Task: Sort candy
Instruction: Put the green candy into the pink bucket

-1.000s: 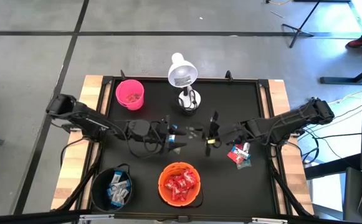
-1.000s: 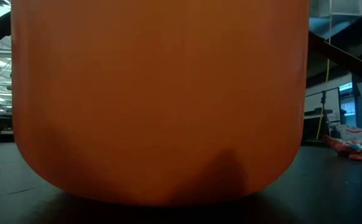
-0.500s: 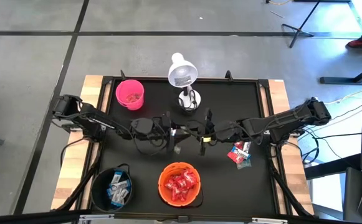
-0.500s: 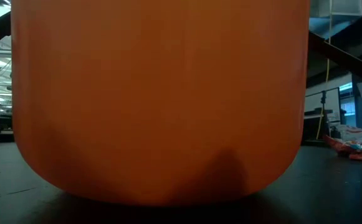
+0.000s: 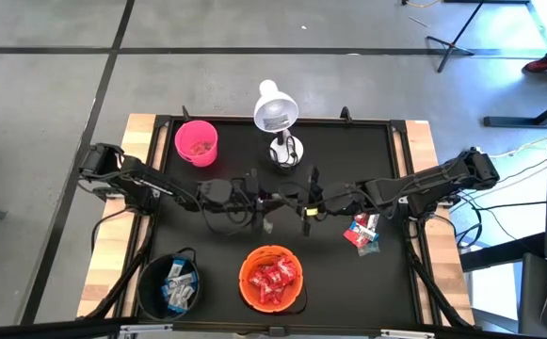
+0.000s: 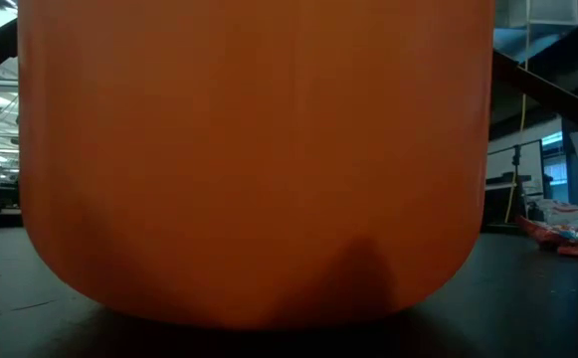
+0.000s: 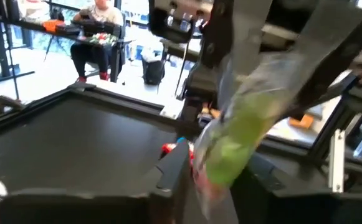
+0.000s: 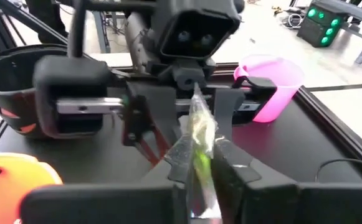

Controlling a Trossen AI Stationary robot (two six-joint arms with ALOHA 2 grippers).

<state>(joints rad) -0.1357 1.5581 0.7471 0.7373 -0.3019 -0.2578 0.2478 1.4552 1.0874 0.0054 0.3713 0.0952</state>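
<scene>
At bench centre, our right gripper (image 5: pixel 303 209) pinches a clear green-tinted wrapped candy (image 8: pixel 198 134); the left gripper (image 5: pixel 271 202) fingers straddle it, half-spread. We should clamp left firmly before right releases, then carry toward eleven o'clock.

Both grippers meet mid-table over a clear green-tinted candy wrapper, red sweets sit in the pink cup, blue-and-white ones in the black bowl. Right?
One thing is wrong: the red sweets fill the orange bowl, not the pink cup, as the high view shows. The rest stands: the left gripper and right gripper meet over the clear green-tinted candy wrapper, blue-and-white sweets in the black bowl.
</scene>
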